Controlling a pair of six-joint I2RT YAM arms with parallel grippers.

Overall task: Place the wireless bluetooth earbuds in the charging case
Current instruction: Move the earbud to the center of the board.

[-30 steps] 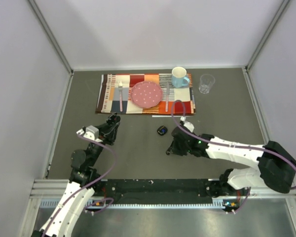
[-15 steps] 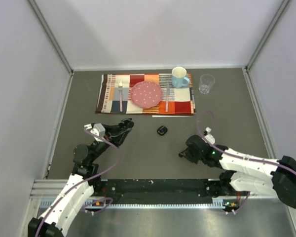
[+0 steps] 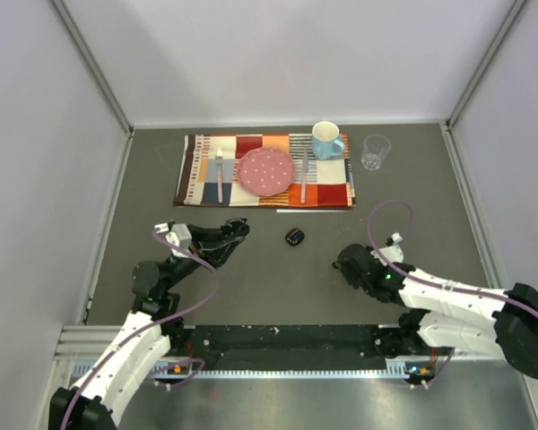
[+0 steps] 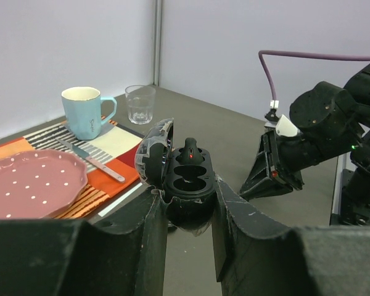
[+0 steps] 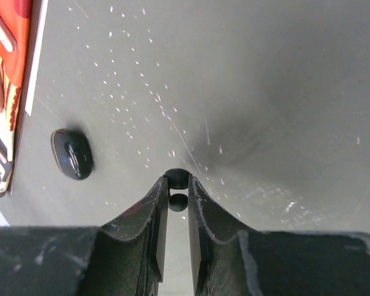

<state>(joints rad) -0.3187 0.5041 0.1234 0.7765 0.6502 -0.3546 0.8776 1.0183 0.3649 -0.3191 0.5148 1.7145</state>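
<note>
My left gripper (image 3: 236, 233) is shut on an open black charging case (image 4: 186, 182), held above the table with its lid (image 4: 153, 150) swung up to the left. One tiny black earbud (image 4: 190, 154) with a red light sits in the far socket; the near socket is empty. My right gripper (image 5: 176, 181) is shut on another tiny black earbud (image 5: 177, 178), pinched at the fingertips above the table. In the top view the right gripper (image 3: 345, 262) is right of the left one, with a gap between. Other earbuds are out of view.
A second, closed black case (image 3: 295, 236) lies on the table between the grippers; it also shows in the right wrist view (image 5: 72, 153). A placemat (image 3: 197, 170) at the back holds a pink plate (image 3: 266, 170), cutlery and a blue mug (image 3: 325, 140). A clear glass (image 3: 375, 150) stands to its right.
My left gripper has carried the open case right, toward the centre. My right gripper has drawn back right, away from the closed case, and turned its fingers toward the left gripper.
</note>
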